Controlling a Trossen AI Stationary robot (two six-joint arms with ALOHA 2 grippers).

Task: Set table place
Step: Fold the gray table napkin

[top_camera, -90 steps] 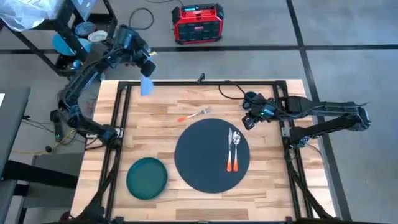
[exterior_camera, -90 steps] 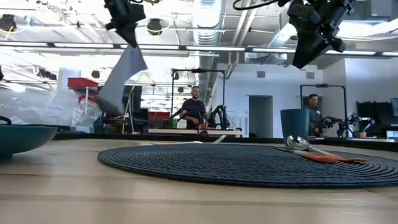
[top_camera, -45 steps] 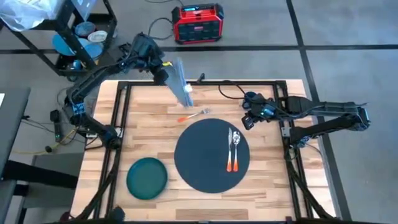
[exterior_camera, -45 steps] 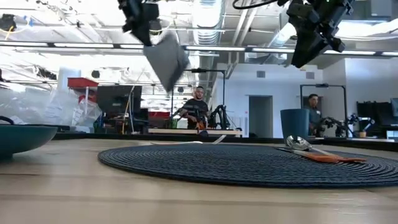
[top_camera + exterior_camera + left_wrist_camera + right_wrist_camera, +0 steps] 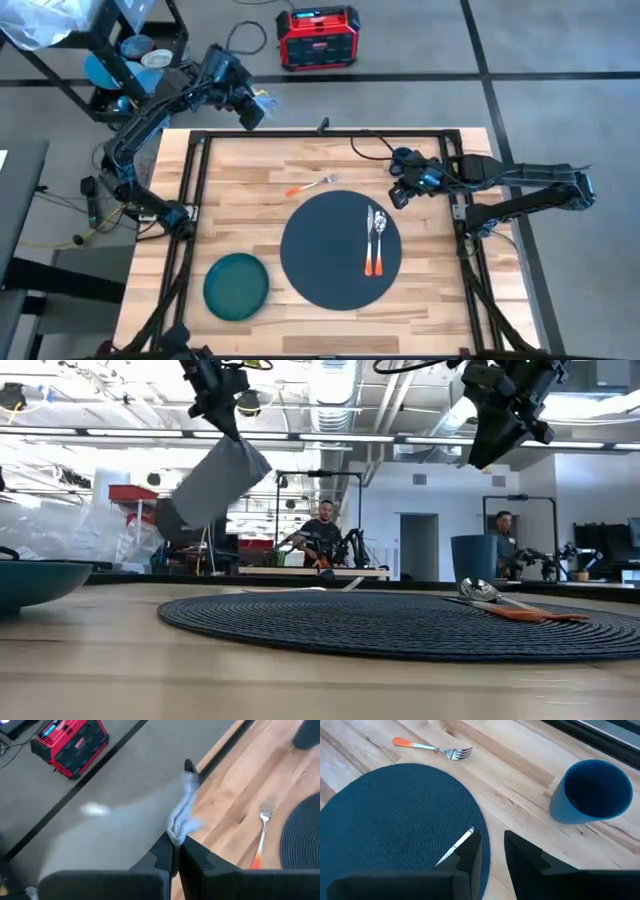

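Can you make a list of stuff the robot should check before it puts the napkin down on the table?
1. Left gripper holding the napkin: ok, pinched tight.
2. Napkin over the table: not ok, it hangs past the far edge.
3. Mat in place: ok, flat on the table.
4. Spoon and knife set: ok, both lie on the mat.
5. Fork set: not ok, it lies on the wood beyond the mat.
6. Right gripper out of the way: ok, it hovers open near the blue cup.

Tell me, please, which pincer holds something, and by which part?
The left pincer is shut on a grey napkin, pinching its upper edge; the rest hangs free. The right pincer is open and holds nothing.
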